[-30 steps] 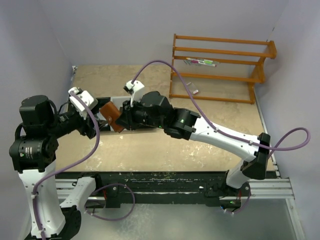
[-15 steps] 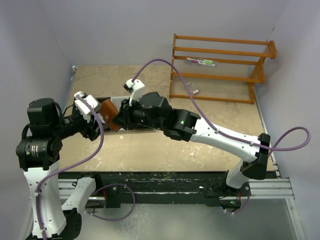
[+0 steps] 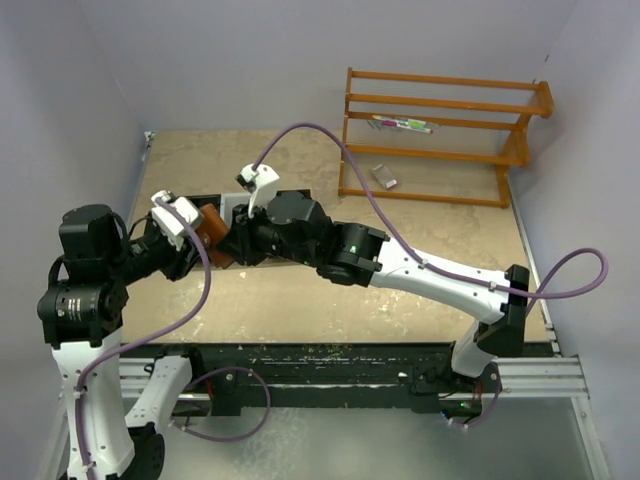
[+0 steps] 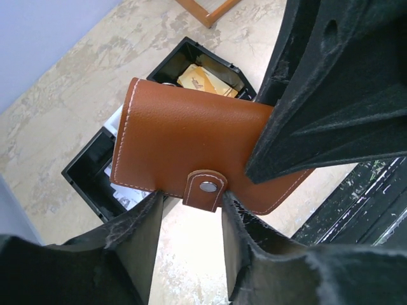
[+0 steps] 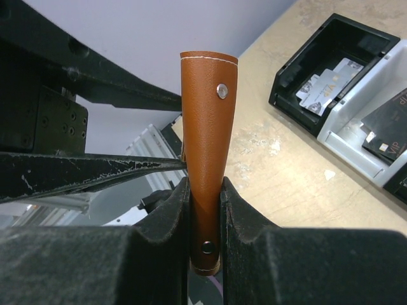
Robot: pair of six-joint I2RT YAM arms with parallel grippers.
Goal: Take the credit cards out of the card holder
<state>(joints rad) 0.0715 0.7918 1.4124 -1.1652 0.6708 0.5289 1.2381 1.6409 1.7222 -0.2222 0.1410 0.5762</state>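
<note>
The card holder (image 3: 212, 224) is a brown leather case, snapped closed and held in the air above the table. My right gripper (image 5: 205, 184) is shut on it, pinching its lower end with the holder (image 5: 206, 121) standing upright between the pads. My left gripper (image 4: 191, 200) is open, its fingers on either side of the snap tab on the holder (image 4: 184, 136). The right finger touches the tab's edge and the left finger stands a little apart. Seen from above, the left gripper (image 3: 193, 236) meets the right gripper (image 3: 232, 243) at the holder. The credit cards are hidden inside the closed holder.
A black-and-white compartment tray (image 3: 243, 203) lies on the table under the holder. Its black rim (image 4: 82, 171) frames orange-yellow pieces (image 4: 203, 79). Pale printed cards (image 5: 324, 86) and a dark card (image 5: 389, 127) lie in it too. An orange wooden rack (image 3: 440, 130) stands back right, a small object (image 3: 383, 177) before it.
The left gripper has come up to the holder and narrowed its jaws around the snap tab. The right arm has carried the holder a little left.
</note>
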